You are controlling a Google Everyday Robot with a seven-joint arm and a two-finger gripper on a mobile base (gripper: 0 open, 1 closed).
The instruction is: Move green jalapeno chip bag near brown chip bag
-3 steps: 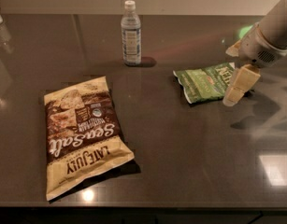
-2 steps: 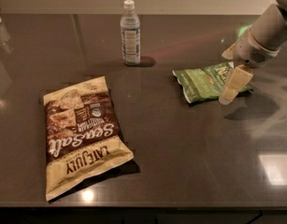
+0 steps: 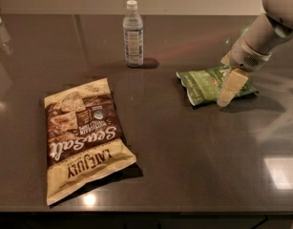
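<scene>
The green jalapeno chip bag (image 3: 205, 84) lies flat on the dark table at the right. The brown chip bag (image 3: 84, 136), large, brown and cream with "Sea Salt" lettering, lies at the front left, well apart from the green bag. My gripper (image 3: 228, 75) reaches in from the upper right and sits over the right half of the green bag. It looks open, with one cream finger (image 3: 231, 86) in front of the bag and the other behind it. The bag rests on the table.
A clear plastic water bottle (image 3: 132, 34) stands upright at the back, between the two bags. The dark glossy table (image 3: 184, 147) shows light reflections at the right. Its front edge runs along the bottom of the view.
My gripper has moved a little to the left, further over the green bag. The bags and the bottle have not moved.
</scene>
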